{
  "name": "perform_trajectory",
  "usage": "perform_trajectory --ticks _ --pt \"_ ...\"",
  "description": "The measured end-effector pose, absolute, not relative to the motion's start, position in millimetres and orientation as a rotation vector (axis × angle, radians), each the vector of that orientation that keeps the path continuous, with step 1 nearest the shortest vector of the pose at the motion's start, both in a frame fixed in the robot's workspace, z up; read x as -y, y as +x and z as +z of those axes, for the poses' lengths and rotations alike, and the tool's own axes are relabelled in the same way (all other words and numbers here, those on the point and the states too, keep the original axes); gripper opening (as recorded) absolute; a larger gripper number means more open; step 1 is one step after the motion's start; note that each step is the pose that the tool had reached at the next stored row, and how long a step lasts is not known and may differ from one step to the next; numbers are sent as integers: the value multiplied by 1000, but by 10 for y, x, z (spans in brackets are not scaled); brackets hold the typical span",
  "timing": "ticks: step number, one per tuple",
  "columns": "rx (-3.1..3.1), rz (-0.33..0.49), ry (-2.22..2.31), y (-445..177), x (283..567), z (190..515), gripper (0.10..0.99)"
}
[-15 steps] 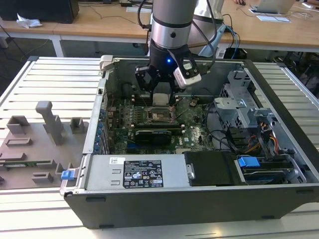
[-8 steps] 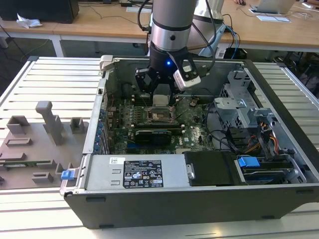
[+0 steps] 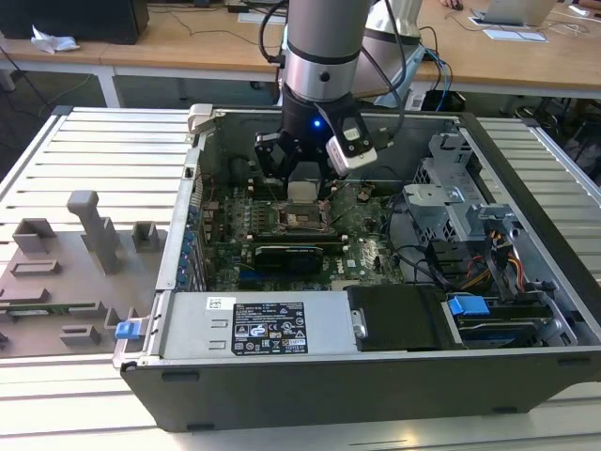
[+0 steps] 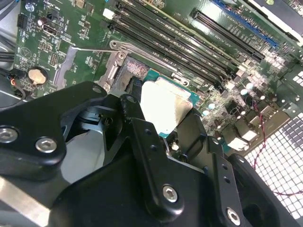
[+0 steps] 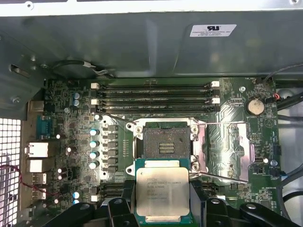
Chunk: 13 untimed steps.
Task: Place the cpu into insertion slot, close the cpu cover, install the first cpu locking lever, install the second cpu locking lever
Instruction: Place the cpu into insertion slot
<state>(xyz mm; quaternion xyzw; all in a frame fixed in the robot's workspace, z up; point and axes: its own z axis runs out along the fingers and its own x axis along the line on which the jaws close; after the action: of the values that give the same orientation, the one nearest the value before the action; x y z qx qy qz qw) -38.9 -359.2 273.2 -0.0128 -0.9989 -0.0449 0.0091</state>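
cpu (image 5: 162,191), one, in gripper (image 5: 163,208), one insertion slot (image 5: 164,144)

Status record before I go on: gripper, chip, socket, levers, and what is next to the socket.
gripper: shut on the chip, gripping it by two opposite edges
chip: silvery face up, held just beside the socket, not seated
socket: empty, dark centre uncovered
levers: two thin wire levers, both apparently swung out from the socket's sides
memory slots: on the side of the socket away from the chip
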Motion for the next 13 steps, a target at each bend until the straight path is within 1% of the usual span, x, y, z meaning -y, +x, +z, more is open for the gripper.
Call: perform_trajectory --ticks 13 --pt "3120 -140 -40 -389 3592 2621 541"
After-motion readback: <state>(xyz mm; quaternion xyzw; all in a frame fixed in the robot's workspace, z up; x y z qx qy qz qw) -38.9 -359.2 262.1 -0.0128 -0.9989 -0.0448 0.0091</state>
